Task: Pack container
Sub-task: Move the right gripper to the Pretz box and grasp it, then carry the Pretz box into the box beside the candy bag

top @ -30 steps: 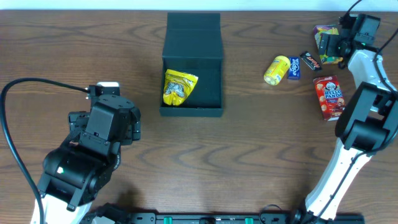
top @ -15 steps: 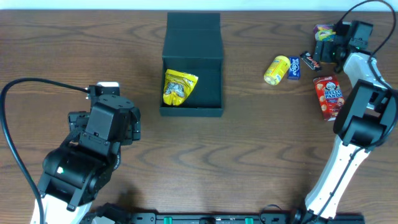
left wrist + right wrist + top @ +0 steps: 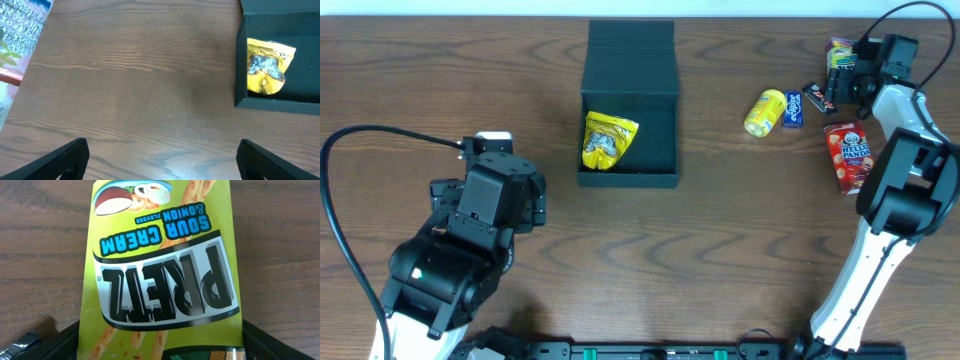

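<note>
The container [image 3: 628, 181] is a dark teal-black box at the table's middle back, with its flap lid [image 3: 632, 58] open and lying flat behind it. A yellow snack packet [image 3: 607, 140] lies in its left half; the box [image 3: 241, 70] and this packet [image 3: 267, 67] also show in the left wrist view. My left gripper [image 3: 161, 156] is open and empty over bare table, left of the box. My right gripper [image 3: 160, 347] is open at the far back right [image 3: 852, 68]. Its fingers straddle a green Pretz sour cream packet [image 3: 162, 265], which lies flat on the table [image 3: 837, 50].
Right of the box lie a yellow snack pack [image 3: 765, 111], a small blue packet [image 3: 793, 108], a dark candy bar [image 3: 819, 97] and a red Hello Panda box [image 3: 847, 155]. The left arm's black cable [image 3: 350, 140] loops over the table's left side.
My right gripper has shifted slightly at the back right corner and now sits over the green Pretz packet. The left arm, the box and the other snacks have not moved.
</note>
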